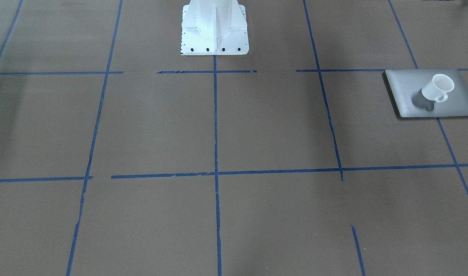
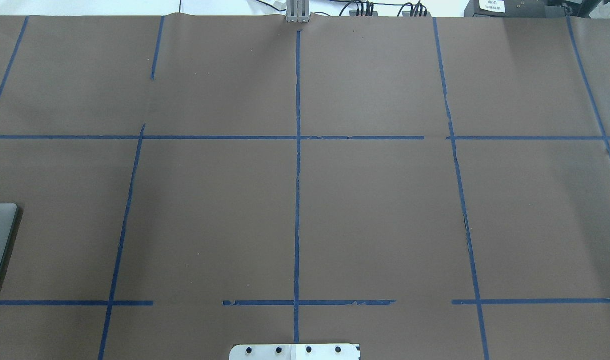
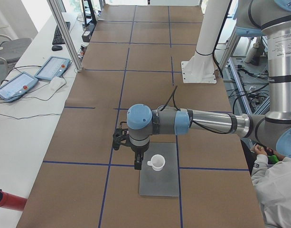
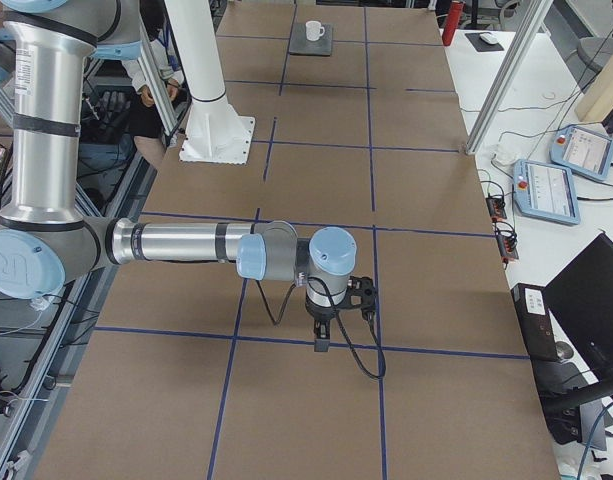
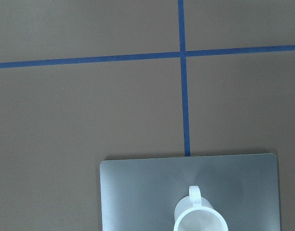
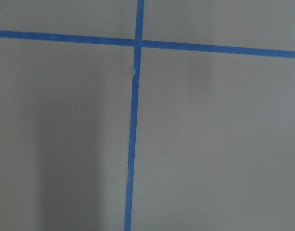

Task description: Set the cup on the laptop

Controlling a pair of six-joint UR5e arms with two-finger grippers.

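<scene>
Cup (image 3: 157,163) (upright on laptop (image 3: 159,184)) sits near left gripper (image 3: 137,166).

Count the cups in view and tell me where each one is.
1. The cup stands on the laptop, far out on the robot's left side. No other cup shows in any view.
</scene>
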